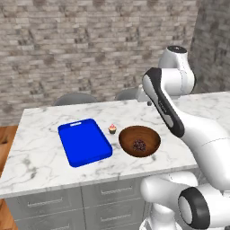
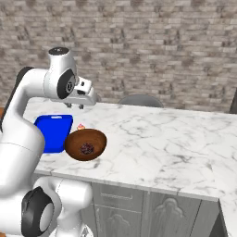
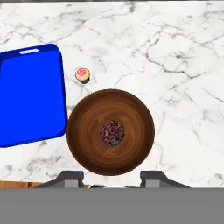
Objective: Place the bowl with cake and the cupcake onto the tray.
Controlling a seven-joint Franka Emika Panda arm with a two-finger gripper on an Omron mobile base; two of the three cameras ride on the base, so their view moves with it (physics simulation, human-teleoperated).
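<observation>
White arm rising from the base, folded high over the counter (image 1: 40,152), upper link slanting up and back, wrist bent toward the brick wall. Hand (image 2: 82,107) held well above the marble, pointing down, nothing between the fingers. In the hand view, two dark fingertips (image 3: 72,178) apart at the bottom edge, one on each side of the near rim of the bowl with cake (image 3: 110,131); gap moderate, neither wide nor pinched, gripping nothing. Looking nearly straight down on the bowl from above.

Bowl with cake sitting upright on the counter near its front edge, dark cake piece (image 3: 112,133) lying in the middle of the wooden hollow. Seen from the left base camera just right of the tray (image 1: 84,142), close to it; touching or not, cannot tell. Same bowl in the right base view (image 2: 85,144), near the counter's front edge.

Cupcake (image 3: 82,75) standing upright on bare marble, pink frosting up, just beyond the bowl's far rim and just beside the tray's long edge, apart from both. Also visible from the left base camera (image 1: 112,129) between tray and bowl, slightly behind them.

Tray lying flat on the counter, blue, handle slot at the far short end, nothing on it.

Grey chair backs (image 1: 75,99) showing behind the counter, against the wall.
</observation>
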